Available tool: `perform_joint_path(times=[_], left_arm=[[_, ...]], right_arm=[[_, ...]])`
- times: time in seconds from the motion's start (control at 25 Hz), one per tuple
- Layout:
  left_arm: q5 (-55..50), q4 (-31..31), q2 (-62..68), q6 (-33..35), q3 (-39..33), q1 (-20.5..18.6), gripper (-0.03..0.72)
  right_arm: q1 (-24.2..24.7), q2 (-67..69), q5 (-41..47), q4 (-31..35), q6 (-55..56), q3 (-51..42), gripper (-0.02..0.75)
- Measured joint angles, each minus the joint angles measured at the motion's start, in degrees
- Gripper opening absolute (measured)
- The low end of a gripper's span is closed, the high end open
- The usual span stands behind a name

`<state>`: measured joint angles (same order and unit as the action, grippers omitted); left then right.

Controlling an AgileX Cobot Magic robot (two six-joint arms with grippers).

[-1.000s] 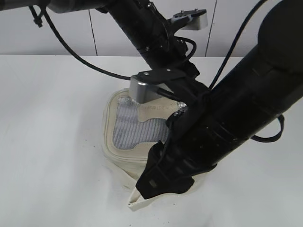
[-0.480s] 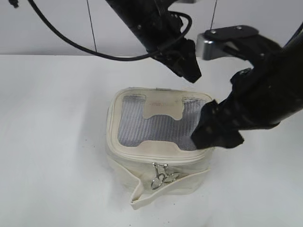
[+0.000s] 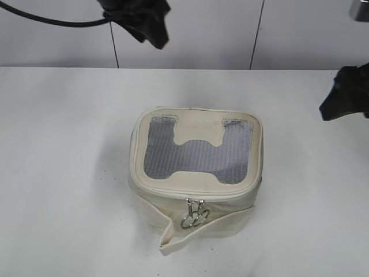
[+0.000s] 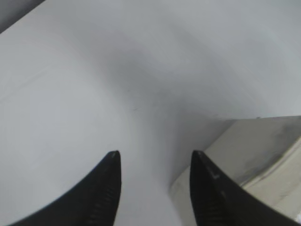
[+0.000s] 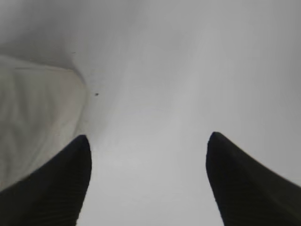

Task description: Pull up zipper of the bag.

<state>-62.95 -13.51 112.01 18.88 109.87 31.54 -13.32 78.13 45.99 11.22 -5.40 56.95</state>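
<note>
The cream-white boxy bag (image 3: 196,225) stands in the middle of the white table, its lid cream with a grey H-shaped mesh window. The zipper (image 3: 173,192) runs round the lid rim; its two silver pulls with rings (image 3: 195,216) hang together at the front centre. A cream strap crosses the front. My left gripper (image 4: 155,157) is open and empty above the table, a corner of the bag (image 4: 263,150) at its right. My right gripper (image 5: 148,141) is open and empty, the bag's side (image 5: 33,113) at its left. Both are away from the bag.
The white table (image 3: 57,144) spreads all round the bag. A grey panelled wall (image 3: 230,34) stands behind. The left arm (image 3: 141,20) is at the top edge, the right arm (image 3: 346,95) at the right edge.
Both arms have drawn back from over the bag, the left up and to the left, the right out to the right edge. The bag's lid and zipper pulls now show fully.
</note>
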Motion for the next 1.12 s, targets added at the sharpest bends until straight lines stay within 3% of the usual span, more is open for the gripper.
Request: perform_joint_path(times=[0.2, 0.4, 0.56, 0.68, 1.12], left_arm=[[-5.9, 9.98, -2.92, -9.48, 0.0, -6.94, 0.37], [-6.43, 18.52, -6.56, -17.79, -1.99, -16.11, 0.37], [-6.58, 19.97, -12.49, -19.99, -5.71, -23.72, 0.37], [-6.53, 20.01, -19.35, -20.81, -11.59, -27.26, 0.37], [-4.45, 14.74, -55.57, -22.83, -47.48, -28.48, 0.37]], right_arm=[[8.01, 0.0, 0.25, -2.6, 0.06, 0.0, 0.587], [11.16, 0.0, 0.71, -5.4, 2.9, 0.0, 0.587], [11.33, -0.05, 3.85, -10.2, 6.99, 0.0, 0.587], [11.33, -0.43, 7.3, -11.22, 8.38, 0.0, 0.587], [11.33, -16.1, 11.78, -11.61, 8.82, -4.13, 0.587]])
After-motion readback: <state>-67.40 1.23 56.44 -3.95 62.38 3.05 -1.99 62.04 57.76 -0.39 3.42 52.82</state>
